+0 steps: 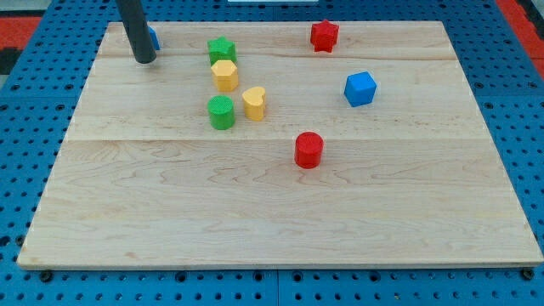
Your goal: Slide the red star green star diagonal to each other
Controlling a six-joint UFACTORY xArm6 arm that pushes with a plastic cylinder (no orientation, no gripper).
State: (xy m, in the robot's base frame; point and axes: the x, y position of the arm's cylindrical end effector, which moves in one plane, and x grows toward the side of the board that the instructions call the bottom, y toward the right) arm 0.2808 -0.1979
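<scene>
My tip (144,59) stands on the wooden board (280,212) near its top left corner, touching no block I can see; a blue block (154,38) is partly hidden behind the rod. The green star (222,49) lies to the tip's right, just above a yellow hexagon (224,75). The red star (324,36) is further right, well apart, near the top edge.

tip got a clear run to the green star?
Probably yes. My tip sits at the view's top left, with bare board between it and the green star. The yellow block touches the star only from below.
</scene>
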